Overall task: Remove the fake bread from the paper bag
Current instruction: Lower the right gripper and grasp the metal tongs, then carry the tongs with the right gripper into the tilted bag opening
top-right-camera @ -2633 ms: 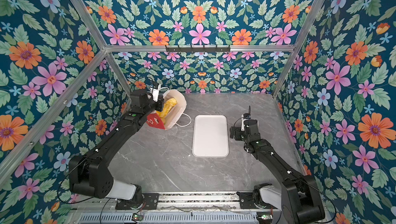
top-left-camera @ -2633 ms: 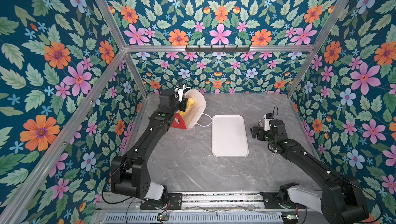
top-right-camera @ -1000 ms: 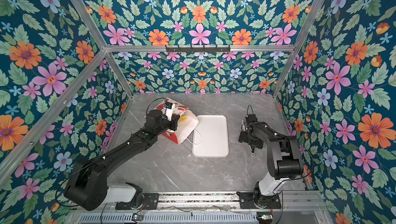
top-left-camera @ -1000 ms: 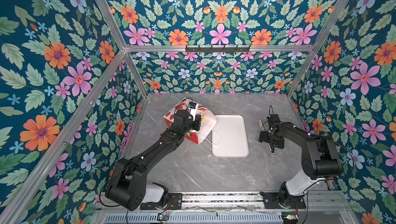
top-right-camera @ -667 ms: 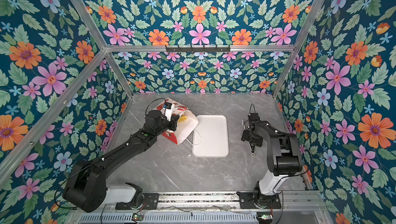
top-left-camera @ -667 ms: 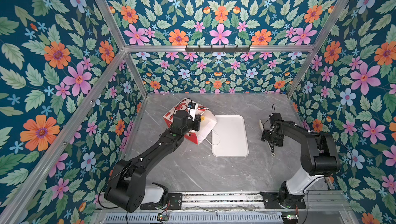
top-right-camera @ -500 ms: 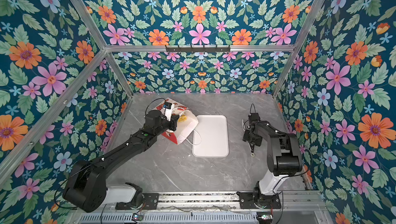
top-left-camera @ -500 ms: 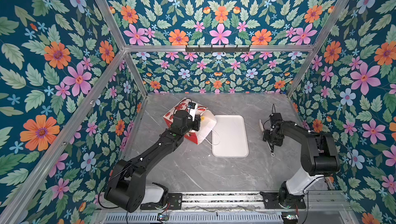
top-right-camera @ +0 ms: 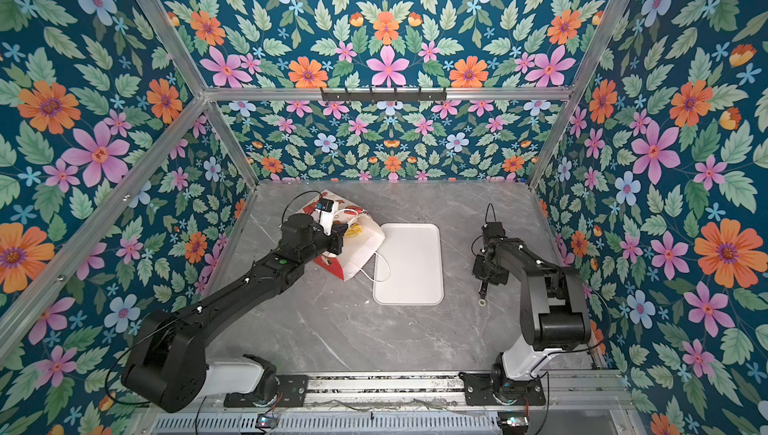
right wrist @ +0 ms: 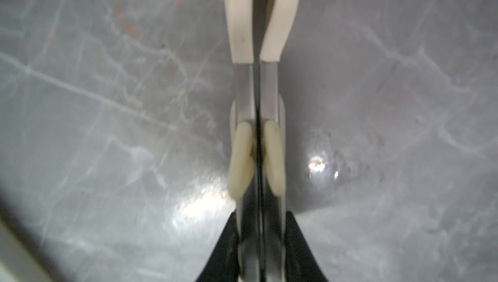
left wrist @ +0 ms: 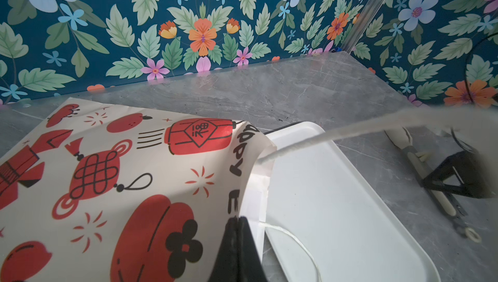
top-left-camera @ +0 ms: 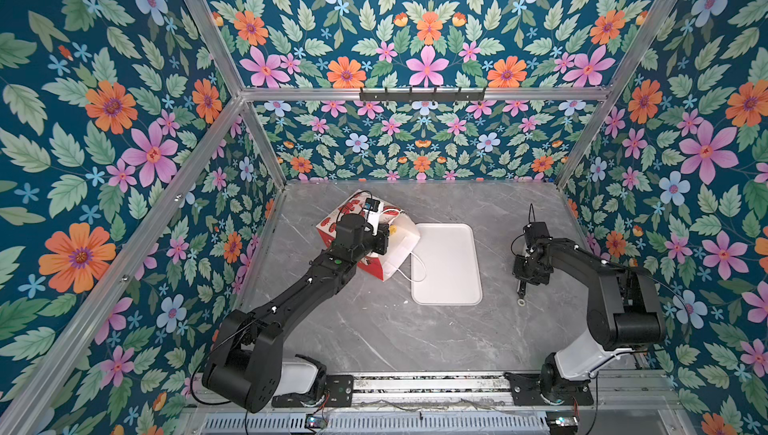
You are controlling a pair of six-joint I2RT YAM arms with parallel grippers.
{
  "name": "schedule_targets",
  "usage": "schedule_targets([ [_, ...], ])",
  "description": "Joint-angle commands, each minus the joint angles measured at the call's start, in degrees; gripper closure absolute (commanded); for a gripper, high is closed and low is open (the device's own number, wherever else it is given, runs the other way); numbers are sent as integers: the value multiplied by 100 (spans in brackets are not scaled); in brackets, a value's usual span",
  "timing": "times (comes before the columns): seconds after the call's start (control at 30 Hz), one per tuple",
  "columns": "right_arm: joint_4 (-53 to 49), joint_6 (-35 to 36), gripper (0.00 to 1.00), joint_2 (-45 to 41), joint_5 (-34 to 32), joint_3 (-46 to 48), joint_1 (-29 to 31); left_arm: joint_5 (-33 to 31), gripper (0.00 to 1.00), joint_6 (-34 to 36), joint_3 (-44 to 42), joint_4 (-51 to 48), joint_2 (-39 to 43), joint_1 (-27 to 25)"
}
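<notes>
The paper bag (top-left-camera: 376,260) (top-right-camera: 336,264), red and white with printed lanterns, lies tipped on its side with its white-lined mouth facing the tray. A bit of yellow fake bread (top-left-camera: 395,230) (top-right-camera: 354,230) shows inside the mouth; the rest is hidden. My left gripper (top-left-camera: 385,238) (left wrist: 238,222) is shut on the bag's upper rim (left wrist: 253,175). A white cord handle (left wrist: 336,135) stretches across the left wrist view. My right gripper (top-left-camera: 524,283) (right wrist: 260,218) is shut on metal tongs (right wrist: 257,92) (top-left-camera: 520,293) with cream pads, low over the table at the right.
A flat white tray (top-left-camera: 446,264) (top-right-camera: 409,266) (left wrist: 336,199) lies mid-table, touching the bag's mouth. The bag's lower cord handle (top-left-camera: 417,273) loops onto it. Floral walls close in the left, back and right sides of the grey marble table (top-left-camera: 374,329).
My right gripper's jaws have closed on the tongs over the last second. Earlier the left arm brought the bag from the back left corner toward the tray and tipped it over.
</notes>
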State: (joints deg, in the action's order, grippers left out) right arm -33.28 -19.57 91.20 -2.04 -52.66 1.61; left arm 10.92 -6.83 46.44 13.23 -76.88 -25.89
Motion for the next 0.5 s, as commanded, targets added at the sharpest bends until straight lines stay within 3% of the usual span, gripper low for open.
schedule_targets([
  [0.0, -360, 58, 82, -334, 155, -124, 314, -46, 100, 67, 50, 84, 57, -1],
  [0.27, -1250, 713, 79, -1176, 1053, -1016, 2185, -55, 100, 68, 98, 56, 44, 5],
  [0.47, -1592, 1461, 79, -1306, 1118, -1310, 3654, -37, 100, 64, 129, 39, 50, 4],
])
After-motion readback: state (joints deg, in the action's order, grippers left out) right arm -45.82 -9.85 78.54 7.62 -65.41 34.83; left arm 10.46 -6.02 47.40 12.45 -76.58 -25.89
